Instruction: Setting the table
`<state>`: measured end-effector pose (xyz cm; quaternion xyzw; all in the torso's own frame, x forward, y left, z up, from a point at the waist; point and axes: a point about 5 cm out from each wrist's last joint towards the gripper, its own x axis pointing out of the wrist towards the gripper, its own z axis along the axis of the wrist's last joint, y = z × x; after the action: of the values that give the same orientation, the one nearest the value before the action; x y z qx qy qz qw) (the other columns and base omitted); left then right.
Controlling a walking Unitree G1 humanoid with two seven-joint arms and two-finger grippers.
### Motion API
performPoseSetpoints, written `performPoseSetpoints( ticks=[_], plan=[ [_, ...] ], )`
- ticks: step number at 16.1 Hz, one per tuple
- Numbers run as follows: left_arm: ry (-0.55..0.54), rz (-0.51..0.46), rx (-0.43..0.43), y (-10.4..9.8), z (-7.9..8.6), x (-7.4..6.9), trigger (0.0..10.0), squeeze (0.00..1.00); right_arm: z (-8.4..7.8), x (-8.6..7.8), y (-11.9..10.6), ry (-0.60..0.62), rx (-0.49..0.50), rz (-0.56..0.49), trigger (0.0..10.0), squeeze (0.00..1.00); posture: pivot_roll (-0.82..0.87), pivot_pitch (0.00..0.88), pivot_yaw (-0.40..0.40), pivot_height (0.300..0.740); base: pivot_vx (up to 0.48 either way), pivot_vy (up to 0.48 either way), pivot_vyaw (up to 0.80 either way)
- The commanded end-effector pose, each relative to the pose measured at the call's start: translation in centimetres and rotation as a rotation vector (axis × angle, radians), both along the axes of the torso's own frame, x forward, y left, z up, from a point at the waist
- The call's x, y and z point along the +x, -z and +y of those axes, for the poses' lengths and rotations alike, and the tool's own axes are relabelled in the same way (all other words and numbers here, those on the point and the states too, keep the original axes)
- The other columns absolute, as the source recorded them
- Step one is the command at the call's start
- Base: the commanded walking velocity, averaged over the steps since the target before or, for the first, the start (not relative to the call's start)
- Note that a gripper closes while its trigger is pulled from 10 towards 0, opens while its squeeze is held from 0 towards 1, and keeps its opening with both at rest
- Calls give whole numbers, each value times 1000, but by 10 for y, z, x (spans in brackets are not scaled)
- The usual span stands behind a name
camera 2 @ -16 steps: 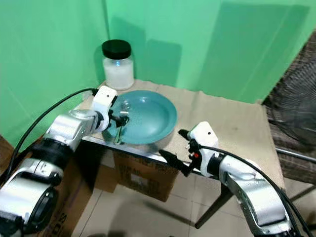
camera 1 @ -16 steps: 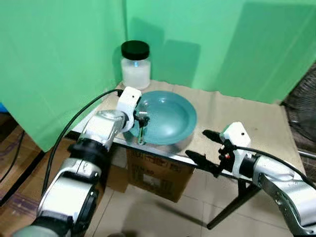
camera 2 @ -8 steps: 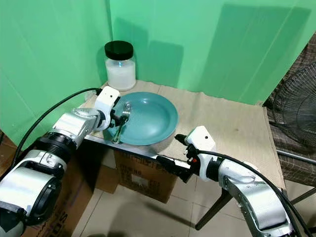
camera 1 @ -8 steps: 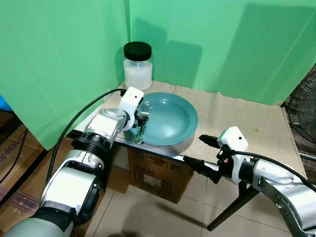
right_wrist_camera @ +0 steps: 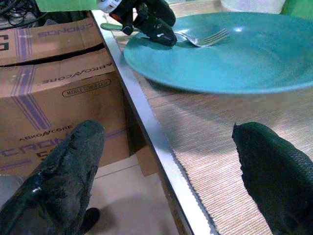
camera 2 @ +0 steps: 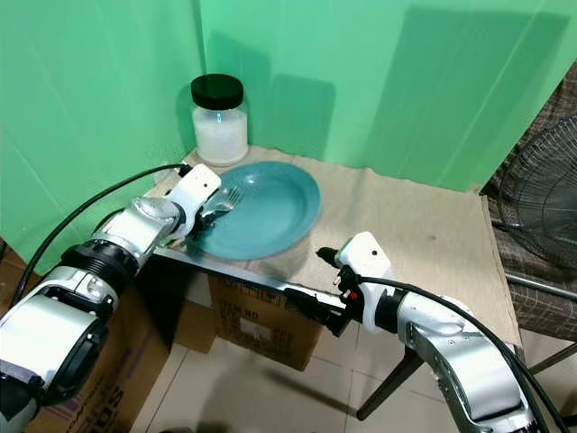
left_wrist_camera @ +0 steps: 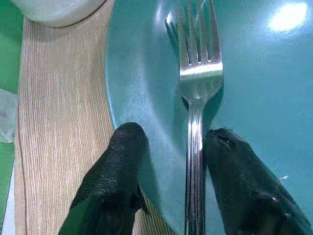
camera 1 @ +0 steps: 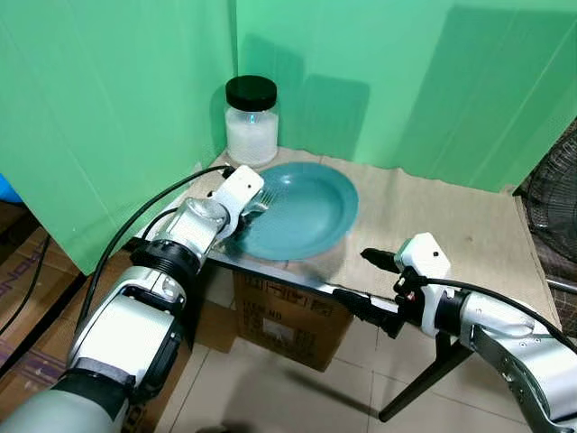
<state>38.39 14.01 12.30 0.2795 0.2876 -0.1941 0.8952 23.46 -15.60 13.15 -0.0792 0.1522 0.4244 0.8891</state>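
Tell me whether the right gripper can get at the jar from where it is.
Probably not directly: the right gripper hangs open at the table's near edge, while the jar stands at the far corner with the teal plate lying between.

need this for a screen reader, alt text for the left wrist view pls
A silver fork lies on a teal plate, its handle between the left gripper's two black jaws, which stand apart around it. The plate sits on a tan woven mat.

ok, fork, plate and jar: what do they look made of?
Fork: polished metal, mirror-like glints. Plate: glossy teal, likely glazed ceramic or melamine, bright highlight. Jar: clear glass or plastic, white contents showing through, black lid probably plastic.
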Motion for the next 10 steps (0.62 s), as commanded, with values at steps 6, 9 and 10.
performPoseSetpoints(
  ticks=[6,9,10],
  plan=[
    [19,-29,21,-12,1,7,0,0,-2,-1,1,-12,-20,3,10000,0,29,0,-47,740,0,0,0],
    [20,-32,11,-13,1,8,0,0,-1,-2,1,-16,-16,4,10000,0,29,0,-46,740,0,0,0],
    [22,-30,5,-13,1,8,0,0,-1,-3,1,-21,-13,6,10000,0,29,0,-46,740,0,0,0]
  ],
)
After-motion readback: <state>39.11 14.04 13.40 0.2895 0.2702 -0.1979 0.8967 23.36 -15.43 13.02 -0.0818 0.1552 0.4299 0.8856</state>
